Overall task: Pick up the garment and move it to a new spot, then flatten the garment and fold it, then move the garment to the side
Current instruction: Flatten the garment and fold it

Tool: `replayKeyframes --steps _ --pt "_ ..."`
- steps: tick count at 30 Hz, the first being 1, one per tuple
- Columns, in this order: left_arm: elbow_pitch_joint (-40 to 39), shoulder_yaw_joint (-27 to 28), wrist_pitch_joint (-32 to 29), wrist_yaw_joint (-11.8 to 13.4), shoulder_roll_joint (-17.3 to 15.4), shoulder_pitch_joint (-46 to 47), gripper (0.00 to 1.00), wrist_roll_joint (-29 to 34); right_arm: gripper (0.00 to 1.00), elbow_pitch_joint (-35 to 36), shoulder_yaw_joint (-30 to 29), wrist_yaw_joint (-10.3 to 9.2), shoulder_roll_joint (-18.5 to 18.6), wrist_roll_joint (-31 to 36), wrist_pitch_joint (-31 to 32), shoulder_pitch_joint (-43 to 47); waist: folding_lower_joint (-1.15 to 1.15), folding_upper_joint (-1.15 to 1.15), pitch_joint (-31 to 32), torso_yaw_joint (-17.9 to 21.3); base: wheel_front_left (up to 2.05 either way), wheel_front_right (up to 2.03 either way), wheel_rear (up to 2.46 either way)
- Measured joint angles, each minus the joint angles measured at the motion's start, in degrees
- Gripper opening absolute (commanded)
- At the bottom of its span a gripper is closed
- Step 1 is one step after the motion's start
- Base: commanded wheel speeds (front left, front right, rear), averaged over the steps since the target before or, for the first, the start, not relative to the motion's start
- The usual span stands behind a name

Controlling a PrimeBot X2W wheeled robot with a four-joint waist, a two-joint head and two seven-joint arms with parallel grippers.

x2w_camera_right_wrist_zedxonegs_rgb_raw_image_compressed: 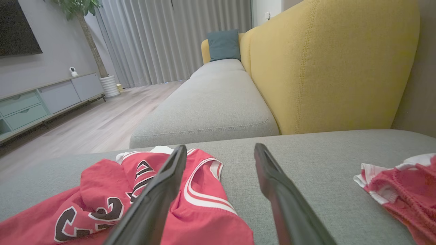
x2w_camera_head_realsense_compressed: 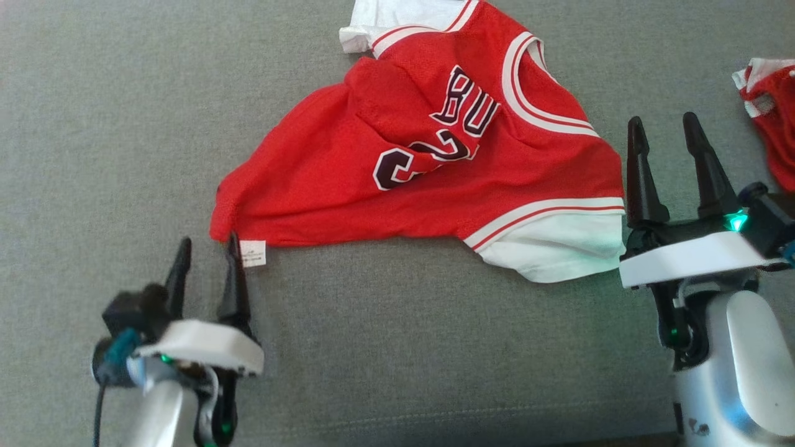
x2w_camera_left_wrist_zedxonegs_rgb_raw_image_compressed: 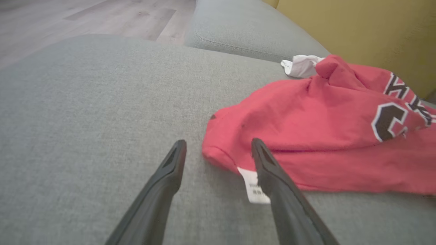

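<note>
Red jersey point(x2w_camera_head_realsense_compressed: 435, 155) lay rumpled on the sofa point(x2w_camera_head_realsense_compressed: 124, 124); I saw left pincer point(x2w_camera_head_realsense_compressed: 208, 242) spread at its seven o'clock, right pincer point(x2w_camera_head_realsense_compressed: 663, 121) spread at three.

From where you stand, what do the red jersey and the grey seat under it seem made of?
The red jersey looks like thin synthetic sports mesh, faintly shiny: fine pinhole texture, limp folds. The grey seat looks like coarse woven upholstery cloth, matte, with a flecked weave and stitched seam. Exact fibres can't be told.
</note>
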State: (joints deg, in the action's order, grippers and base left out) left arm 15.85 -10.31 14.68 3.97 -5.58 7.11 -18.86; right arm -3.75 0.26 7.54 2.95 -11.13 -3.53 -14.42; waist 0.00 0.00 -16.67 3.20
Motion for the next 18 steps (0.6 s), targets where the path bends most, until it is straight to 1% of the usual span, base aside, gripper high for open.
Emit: replayKeyframes --steps 5,17,18 --pt "-0.7 -1.7 -0.6 -0.5 0.5 -3.1 1.00 -0.3 1.00 0.0 0.2 0.00 0.0 -0.3 -0.1 0.0 0.00 0.00 0.3 0.3 0.00 0.00 0.00" --pt "0.9 -1.8 -2.2 0.1 0.7 -1.7 1.00 -1.5 1.00 -0.4 0.7 0.00 0.0 -0.6 -0.3 0.0 0.00 0.00 -0.8 2.5 0.00 0.00 0.00" --pt "0.9 -1.8 -2.2 0.1 0.7 -1.6 0.87 -1.5 1.00 -0.4 0.7 0.00 0.0 -0.6 -0.3 0.0 0.00 0.00 -0.9 2.6 0.00 0.00 0.00"
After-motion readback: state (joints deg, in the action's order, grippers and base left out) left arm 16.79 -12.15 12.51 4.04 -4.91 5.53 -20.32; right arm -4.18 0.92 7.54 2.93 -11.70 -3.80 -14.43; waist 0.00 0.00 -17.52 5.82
